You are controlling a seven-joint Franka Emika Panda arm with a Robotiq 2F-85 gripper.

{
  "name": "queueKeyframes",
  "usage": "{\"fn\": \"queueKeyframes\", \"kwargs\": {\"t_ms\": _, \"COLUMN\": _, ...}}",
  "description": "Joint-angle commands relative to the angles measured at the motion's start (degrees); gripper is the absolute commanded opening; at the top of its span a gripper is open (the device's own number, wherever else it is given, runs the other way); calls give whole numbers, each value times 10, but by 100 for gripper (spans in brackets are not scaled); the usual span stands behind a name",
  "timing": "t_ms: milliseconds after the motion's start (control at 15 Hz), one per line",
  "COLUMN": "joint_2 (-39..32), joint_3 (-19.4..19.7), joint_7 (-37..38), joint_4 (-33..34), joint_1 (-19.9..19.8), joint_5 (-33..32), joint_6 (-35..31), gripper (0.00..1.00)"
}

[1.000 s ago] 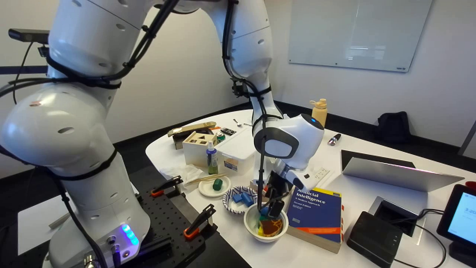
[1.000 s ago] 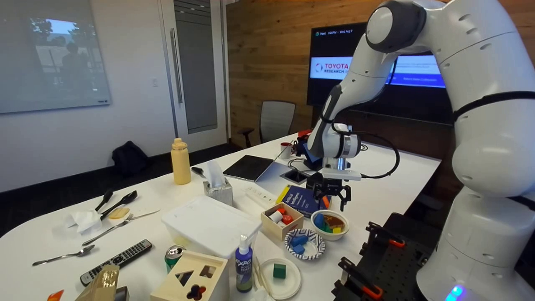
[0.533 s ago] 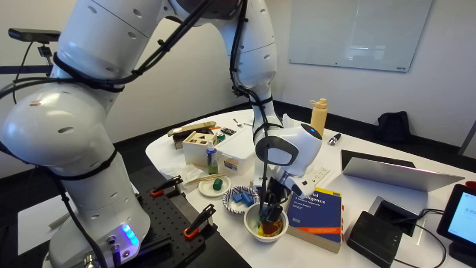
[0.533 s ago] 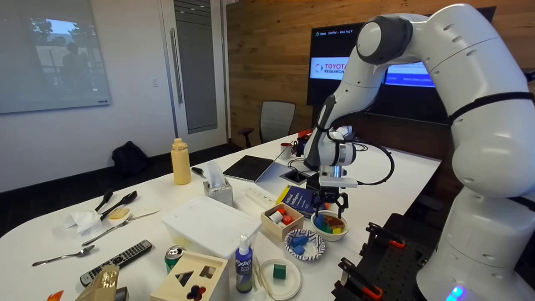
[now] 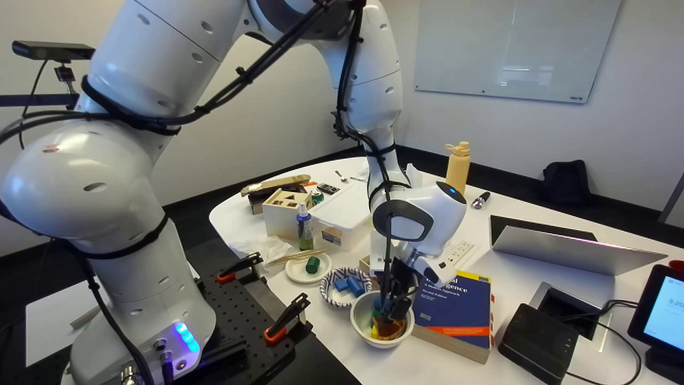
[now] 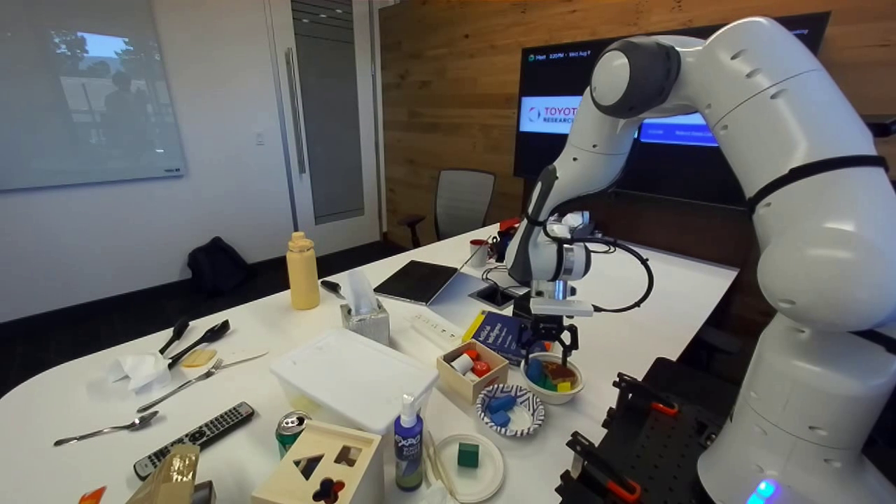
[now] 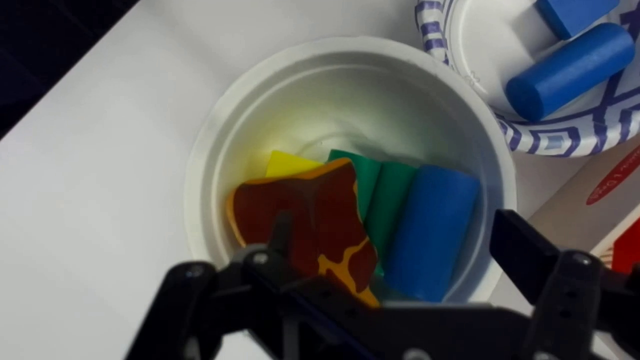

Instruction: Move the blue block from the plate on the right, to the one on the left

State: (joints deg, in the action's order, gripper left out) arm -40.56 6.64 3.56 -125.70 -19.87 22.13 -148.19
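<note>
In the wrist view the steak-shaped piece (image 7: 320, 212) left just a corner of the yellow block (image 7: 289, 165) peeking out, its own lower edge lost behind the gripper (image 7: 394, 225)! The patterned bowl (image 7: 555, 142) ran off the frame, cutting one blue piece (image 7: 575, 16) short. And the fingers (image 7: 522, 254)? Spread wide; the blue block (image 7: 432, 232), seen from the wrist, lay between them, down in the white bowl (image 7: 360, 100), closer to the finger at the view's right. How deep the tips reached, I couldn't tell.

- In the wrist view, the claw (image 7: 392, 220) hid the lower rim of the white bowl (image 7: 360, 95).
- Patterned bowl (image 7: 480, 50), cut off at right.
- Brown piece (image 7: 330, 210) partly covered the yellow block (image 7: 286, 164).
</note>
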Motion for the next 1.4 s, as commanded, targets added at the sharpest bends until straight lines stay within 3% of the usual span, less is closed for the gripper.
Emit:
{"fn": "queueKeyframes", "kwargs": {"t_ms": 0, "joint_2": -8, "joint_3": 1, "joint_7": 11, "joint_4": 12, "joint_1": 5, "joint_5": -5, "joint_6": 5, "gripper": 100}}
{"fn": "queueKeyframes", "kwargs": {"t_ms": 133, "joint_2": -11, "joint_3": 1, "joint_7": 13, "joint_4": 16, "joint_1": 6, "joint_5": -5, "joint_6": 4, "gripper": 100}}
{"fn": "queueKeyframes", "kwargs": {"t_ms": 200, "joint_2": -12, "joint_3": 2, "joint_7": 14, "joint_4": 17, "joint_1": 7, "joint_5": -5, "joint_6": 3, "gripper": 75}}
{"fn": "queueKeyframes", "kwargs": {"t_ms": 267, "joint_2": -14, "joint_3": 2, "joint_7": 15, "joint_4": 18, "joint_1": 8, "joint_5": -6, "joint_6": 3, "gripper": 74}}
{"fn": "queueKeyframes", "kwargs": {"t_ms": 800, "joint_2": -17, "joint_3": 9, "joint_7": 18, "joint_4": 14, "joint_1": 10, "joint_5": -11, "joint_6": -2, "gripper": 13}}
{"fn": "queueKeyframes", "kwargs": {"t_ms": 867, "joint_2": -16, "joint_3": 10, "joint_7": 18, "joint_4": 14, "joint_1": 9, "joint_5": -11, "joint_6": -2, "gripper": 8}}
{"fn": "queueKeyframes", "kwargs": {"t_ms": 1333, "joint_2": 78, "joint_3": -2, "joint_7": -3, "joint_4": -34, "joint_1": 15, "joint_5": -18, "joint_6": 43, "gripper": 8}}
